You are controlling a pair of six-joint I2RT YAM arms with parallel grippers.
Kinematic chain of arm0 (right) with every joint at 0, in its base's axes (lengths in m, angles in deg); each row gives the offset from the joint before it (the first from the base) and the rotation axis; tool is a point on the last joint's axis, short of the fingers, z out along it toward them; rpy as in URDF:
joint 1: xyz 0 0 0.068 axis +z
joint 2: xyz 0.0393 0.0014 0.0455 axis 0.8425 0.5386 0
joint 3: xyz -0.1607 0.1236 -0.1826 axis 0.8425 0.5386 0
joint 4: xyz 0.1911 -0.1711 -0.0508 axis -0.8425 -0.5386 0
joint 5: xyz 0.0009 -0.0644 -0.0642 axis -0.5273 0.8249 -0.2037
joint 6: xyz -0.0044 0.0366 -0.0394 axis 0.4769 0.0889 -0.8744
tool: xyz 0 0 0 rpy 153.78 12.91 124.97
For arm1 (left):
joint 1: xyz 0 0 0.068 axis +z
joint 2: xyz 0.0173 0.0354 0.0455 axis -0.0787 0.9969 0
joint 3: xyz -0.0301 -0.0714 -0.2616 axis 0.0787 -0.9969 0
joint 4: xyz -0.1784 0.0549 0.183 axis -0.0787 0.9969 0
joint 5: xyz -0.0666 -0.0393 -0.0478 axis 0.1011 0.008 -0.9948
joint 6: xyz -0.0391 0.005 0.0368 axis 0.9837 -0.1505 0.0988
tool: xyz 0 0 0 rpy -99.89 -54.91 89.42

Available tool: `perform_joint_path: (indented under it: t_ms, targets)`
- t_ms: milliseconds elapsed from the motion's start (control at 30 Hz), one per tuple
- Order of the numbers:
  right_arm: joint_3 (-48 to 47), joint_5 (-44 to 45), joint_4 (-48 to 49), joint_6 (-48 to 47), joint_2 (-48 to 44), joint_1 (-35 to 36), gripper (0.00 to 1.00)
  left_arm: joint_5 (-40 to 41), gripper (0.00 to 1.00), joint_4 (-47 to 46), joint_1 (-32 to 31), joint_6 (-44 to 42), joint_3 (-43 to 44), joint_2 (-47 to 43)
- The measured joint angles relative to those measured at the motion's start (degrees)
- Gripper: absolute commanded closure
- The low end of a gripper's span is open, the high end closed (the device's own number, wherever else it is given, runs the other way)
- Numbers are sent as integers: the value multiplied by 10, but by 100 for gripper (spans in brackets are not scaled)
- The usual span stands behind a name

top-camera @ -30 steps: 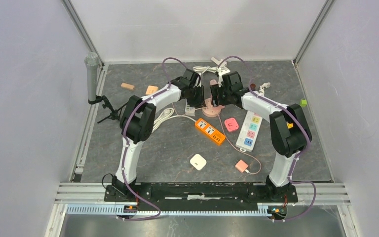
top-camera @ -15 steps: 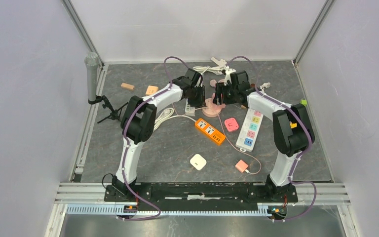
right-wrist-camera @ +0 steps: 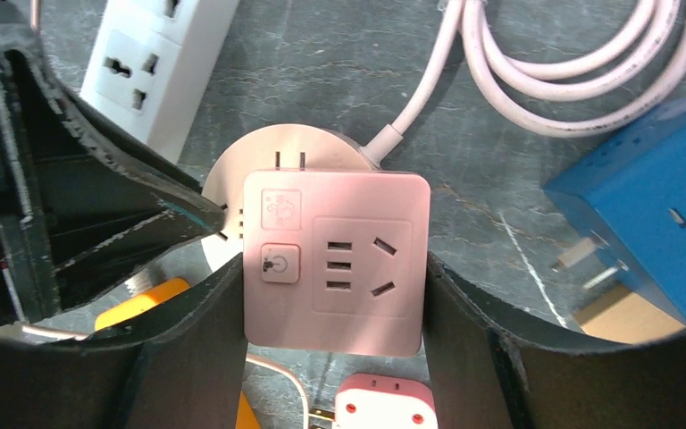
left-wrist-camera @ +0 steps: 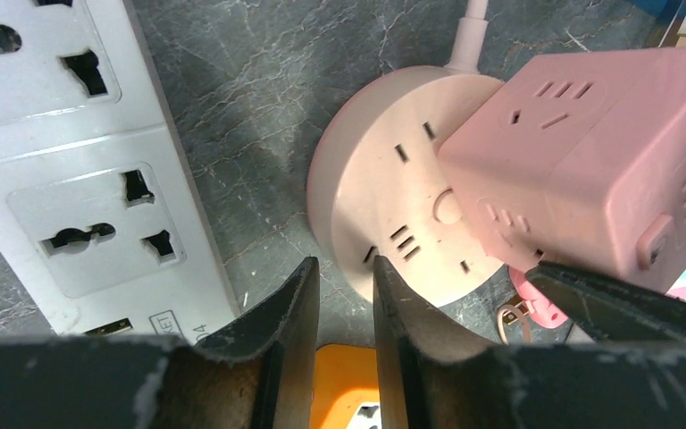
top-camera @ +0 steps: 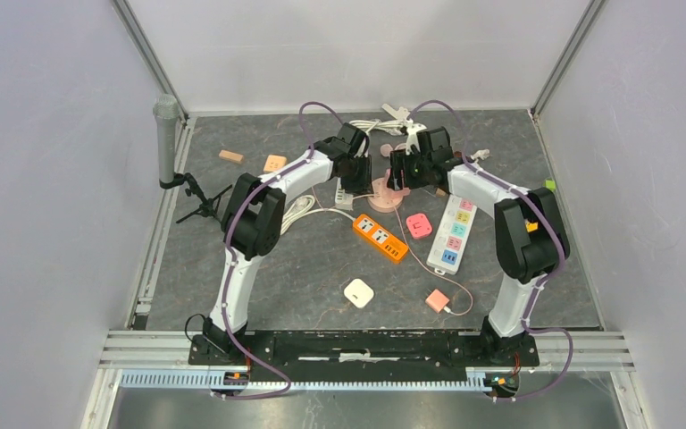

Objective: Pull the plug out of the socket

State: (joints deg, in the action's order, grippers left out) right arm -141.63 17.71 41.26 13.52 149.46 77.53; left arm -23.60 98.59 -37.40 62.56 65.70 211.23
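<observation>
Grey table [top-camera: 322, 268]: my left gripper [left-wrist-camera: 344, 286] apparently grips the round socket [left-wrist-camera: 384, 206]; the plug [right-wrist-camera: 335, 241] sits atop it, grasped by my right gripper [right-wrist-camera: 335, 299], which settled there this past second; pulling can begin.

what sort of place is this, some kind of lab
Probably a robotics lab test cell: white panels in a metal frame enclose the table, two robot arms are bolted to a rail, and an orange power strip and pink cube adapter sit out as props.
</observation>
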Motion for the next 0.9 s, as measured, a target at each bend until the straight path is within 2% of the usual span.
perform_joint_path:
  t_ms: [100,333,633,900]
  targets:
    - [0,-9,-5,-4,0,-2,100,0,66,0,-3,0,5,4]
    - [-10,49,-13,-41,0,29,100,0,66,6,-3,0,12,7]
    - [1,-33,-2,2,0,-16,100,0,67,3,-4,0,13,8]
    - [1,22,4,-28,0,15,100,0,67,5,-4,0,13,8]
